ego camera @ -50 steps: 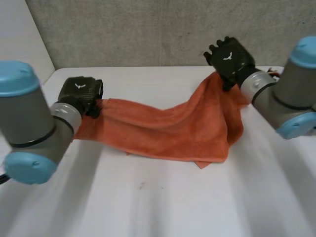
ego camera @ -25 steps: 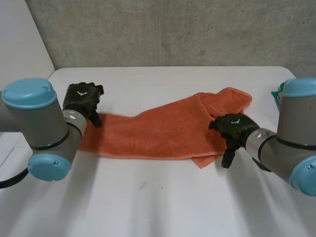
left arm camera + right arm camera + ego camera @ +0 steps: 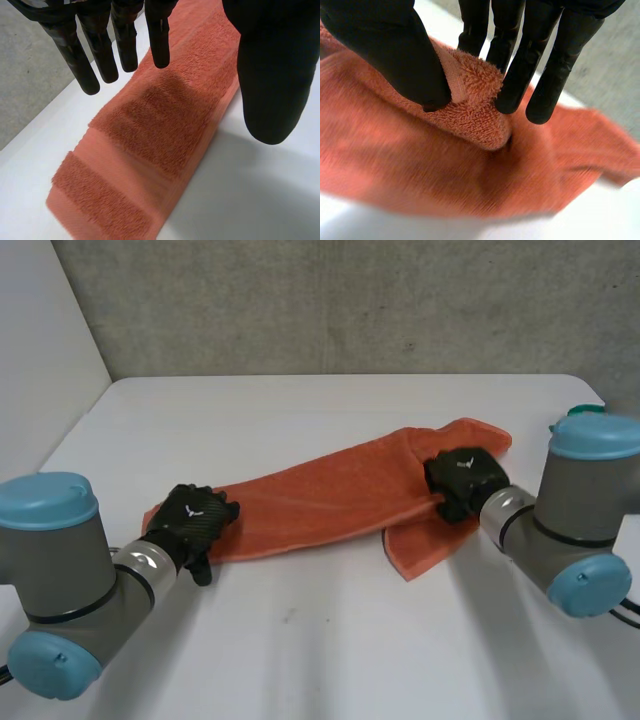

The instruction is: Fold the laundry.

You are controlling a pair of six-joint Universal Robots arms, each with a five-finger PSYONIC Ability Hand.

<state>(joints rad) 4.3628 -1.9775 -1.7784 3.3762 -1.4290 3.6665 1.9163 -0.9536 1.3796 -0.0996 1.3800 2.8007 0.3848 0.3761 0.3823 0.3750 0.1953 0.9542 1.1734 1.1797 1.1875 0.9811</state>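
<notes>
left hand (image 3: 195,525): is hanging palm-down over the towel's end, at 8 o'clock from the bench's middle.
left hand's state: its fingers (image 3: 82,60) are reaching out straight and its thumb (image 3: 270,80) is standing well apart from them. It is holding nothing, and I cannot tell whether any tip is touching the cloth.
right hand (image 3: 462,478): is sitting on the towel's other end, at 2 o'clock from the bench's middle.
right hand's state: its thumb (image 3: 395,55) and fingers (image 3: 520,75) are pressing together on a raised fold (image 3: 475,85) of the cloth, clamping it between them.
towel (image 3: 320,498): orange terry, is lying flat on the bench as a long narrow band, running from 8 o'clock to 2 o'clock between the two hands. Under the left hand it is lying doubled, with a smooth woven stripe (image 3: 110,165) crossing it near the end.
towel's corners: one flap (image 3: 410,550) is sticking out at 7 o'clock from the right hand, and the tip (image 3: 485,435) is showing beyond that hand at 1 o'clock.
left arm (image 3: 60,580): is coming in from 7 o'clock.
right arm (image 3: 575,530): is coming in from 4 o'clock.
bench (image 3: 320,640): white, is carrying the towel.
wall (image 3: 350,300): grey and rough, is rising behind the bench at 12 o'clock.
</notes>
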